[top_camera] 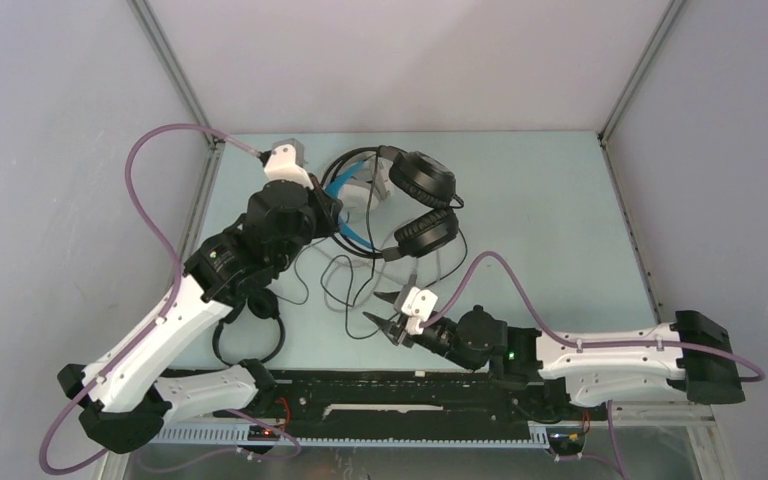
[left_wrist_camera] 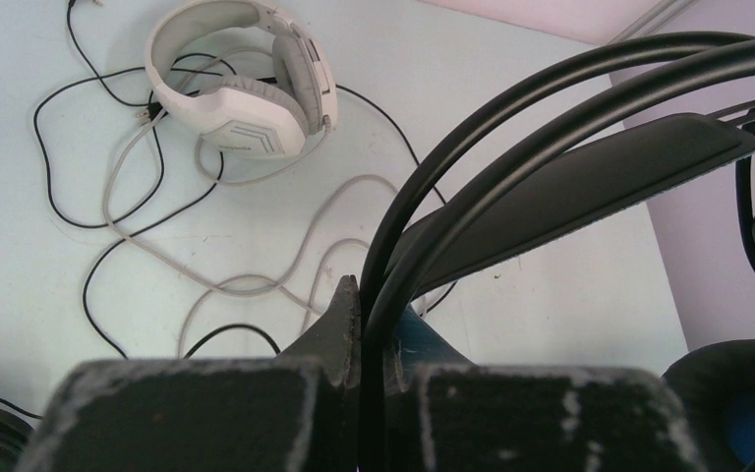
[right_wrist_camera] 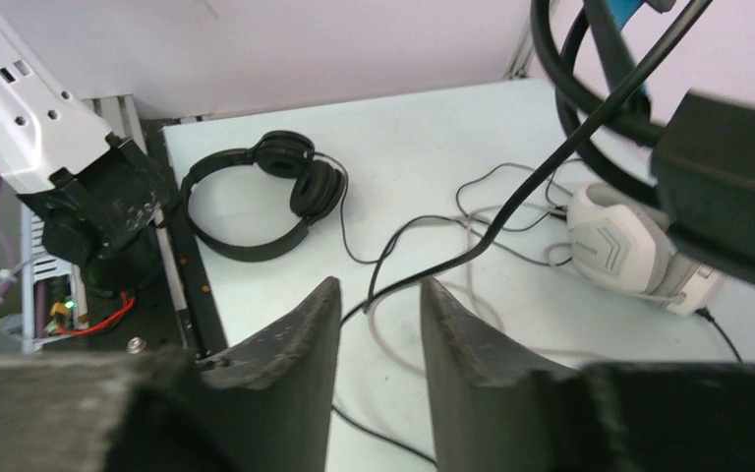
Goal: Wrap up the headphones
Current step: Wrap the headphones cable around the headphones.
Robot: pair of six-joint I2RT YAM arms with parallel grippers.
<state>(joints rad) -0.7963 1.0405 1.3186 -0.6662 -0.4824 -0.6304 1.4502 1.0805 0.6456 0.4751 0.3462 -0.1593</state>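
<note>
Above the table (top_camera: pixel 560 250), left gripper (left_wrist_camera: pixel 369 295) clamps bulky black headphones (top_camera: pixel 425 180) by the band (left_wrist_camera: pixel 590 167); right gripper (right_wrist_camera: pixel 378 285) — parted — holds nothing.

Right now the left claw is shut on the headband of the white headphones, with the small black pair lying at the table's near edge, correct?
No: the left wrist view shows the left claw shut on the headband of the bulky black headphones, while the white headphones lie loose on the table. The small black pair does lie at the near edge.
</note>
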